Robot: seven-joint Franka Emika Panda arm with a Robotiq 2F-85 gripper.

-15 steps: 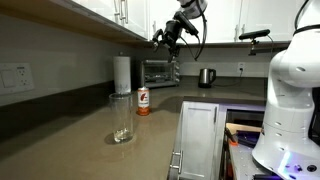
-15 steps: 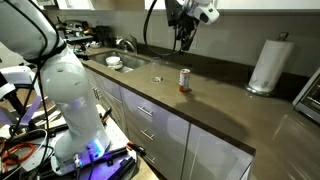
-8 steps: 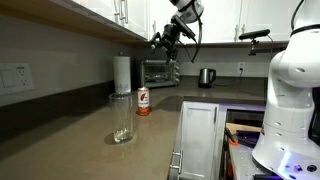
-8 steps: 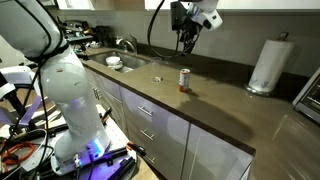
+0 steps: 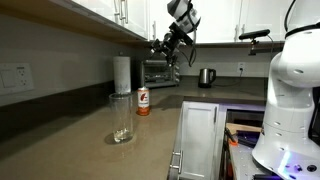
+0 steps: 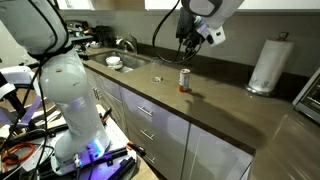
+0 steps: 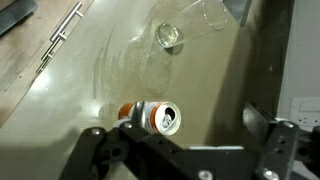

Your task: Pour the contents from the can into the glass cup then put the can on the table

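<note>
The can [image 5: 143, 100] stands upright on the table [image 5: 70, 140], white on top and orange-red below, just behind the taller clear glass cup [image 5: 122, 119]. From the opposite side the can [image 6: 184, 79] shows on the counter's middle. My gripper [image 5: 161, 44] hangs open high over the counter and holds nothing; in an exterior view the gripper [image 6: 184, 50] sits a little above the can. In the wrist view the gripper [image 7: 178, 130] looks down: the can's open top [image 7: 152, 117] lies near the left finger [image 7: 95, 140], and the glass cup [image 7: 186, 30] is farther off.
A white paper towel roll [image 5: 121, 73] stands behind the can by the wall. A steel kettle [image 5: 205, 77] and a toaster oven [image 5: 160, 71] sit at the far end. A sink [image 6: 125, 62] is set in the counter. Cabinets hang overhead.
The arm has lowered and tilted the open gripper closer to the can. The can and the glass have not moved.
</note>
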